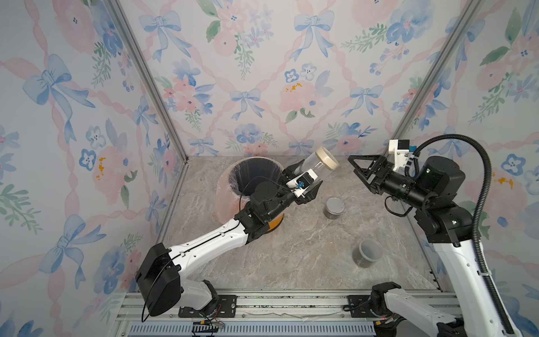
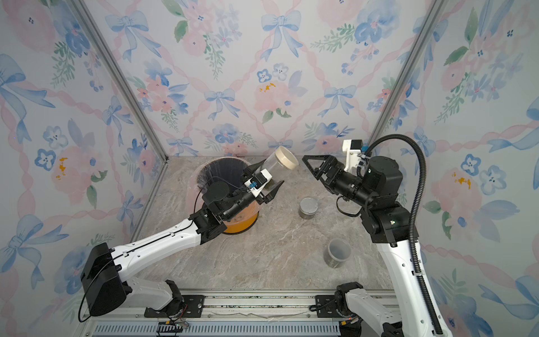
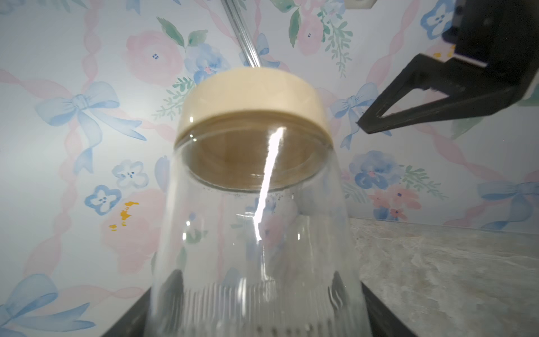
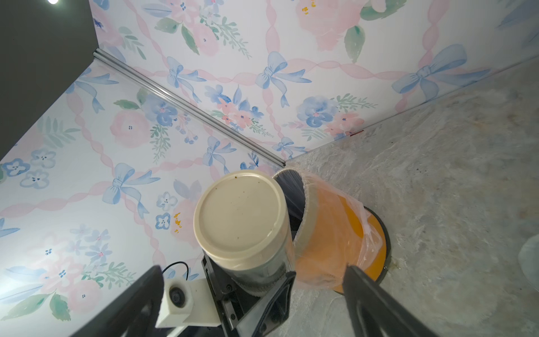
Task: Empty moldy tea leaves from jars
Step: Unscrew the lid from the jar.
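1. The jars, three small clear cylinders, are in different places. One with a beige lid (image 1: 328, 157) is up in the air beside the orange lined bin (image 2: 242, 224), tilted with the lid raised toward the right arm. The silver-lidded jar (image 1: 334, 205) and the grey-lidded jar (image 1: 366, 253) stand upright on the marble table (image 1: 291, 248), well apart from each other.
2. The left gripper (image 1: 305, 176) is clamped on the lower body of the held jar (image 1: 315, 164). The right gripper (image 1: 360, 175) hangs near the lid with its jaws wide apart, touching nothing.
3. No dark mass of tea leaves shows through the walls of the two standing jars. The held jar's upper wall is clear apart from specks, and its base is hidden by the left gripper.
4. My judgement on handling: the walls are stiff, smooth and glossy — probably slippery, and breakable if they are glass. The load looks light, so a firm hold low on the body suits.
5. The lid's rim looks like the best place for the right jaws to take hold — it is broad, matte and straight-sided. Opening it over the bin would catch loose crumbs.
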You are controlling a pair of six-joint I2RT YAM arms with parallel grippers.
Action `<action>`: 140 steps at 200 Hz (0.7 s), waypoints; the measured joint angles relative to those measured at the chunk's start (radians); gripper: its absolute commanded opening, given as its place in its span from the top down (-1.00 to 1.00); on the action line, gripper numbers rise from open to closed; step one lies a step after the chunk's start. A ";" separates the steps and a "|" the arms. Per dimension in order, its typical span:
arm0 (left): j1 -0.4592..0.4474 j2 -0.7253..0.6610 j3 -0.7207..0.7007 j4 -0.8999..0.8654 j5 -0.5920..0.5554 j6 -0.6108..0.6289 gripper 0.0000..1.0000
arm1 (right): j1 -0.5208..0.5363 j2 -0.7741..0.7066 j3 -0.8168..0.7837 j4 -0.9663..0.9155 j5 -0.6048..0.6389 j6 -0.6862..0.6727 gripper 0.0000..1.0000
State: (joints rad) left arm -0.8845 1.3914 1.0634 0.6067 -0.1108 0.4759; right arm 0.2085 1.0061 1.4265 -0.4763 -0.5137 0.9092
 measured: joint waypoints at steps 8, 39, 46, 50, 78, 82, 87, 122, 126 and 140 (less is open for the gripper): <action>-0.007 0.010 -0.005 0.030 -0.046 0.045 0.51 | 0.000 -0.001 0.000 -0.002 0.013 0.006 -0.93; -0.023 0.050 -0.030 0.163 -0.184 0.216 0.55 | 0.002 -0.006 -0.016 0.003 0.045 0.039 -0.93; -0.027 0.061 -0.034 0.198 -0.208 0.262 0.55 | 0.003 -0.005 -0.021 0.008 0.048 0.047 -0.93; -0.030 0.068 -0.035 0.215 -0.217 0.286 0.55 | 0.003 -0.003 -0.022 0.009 0.051 0.053 -0.93; -0.058 0.125 -0.035 0.329 -0.252 0.471 0.55 | 0.003 0.025 -0.019 0.023 0.060 0.068 -0.93; -0.061 0.134 -0.035 0.345 -0.253 0.499 0.55 | 0.003 0.031 -0.017 0.022 0.062 0.068 -0.93; -0.065 0.147 -0.035 0.364 -0.254 0.535 0.55 | 0.003 0.039 -0.013 0.022 0.065 0.068 -0.93; -0.077 0.233 -0.035 0.447 -0.261 0.729 0.55 | 0.004 0.082 0.004 0.023 0.074 0.068 -0.93; -0.077 0.240 -0.035 0.452 -0.261 0.743 0.55 | 0.004 0.086 0.004 0.023 0.074 0.068 -0.93; -0.077 0.253 -0.035 0.463 -0.268 0.782 0.55 | 0.004 0.094 0.004 0.026 0.074 0.071 -0.93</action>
State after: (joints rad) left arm -0.9611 1.6447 1.0283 1.0698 -0.3790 1.2579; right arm 0.2127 1.1004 1.4303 -0.4507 -0.4400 0.9806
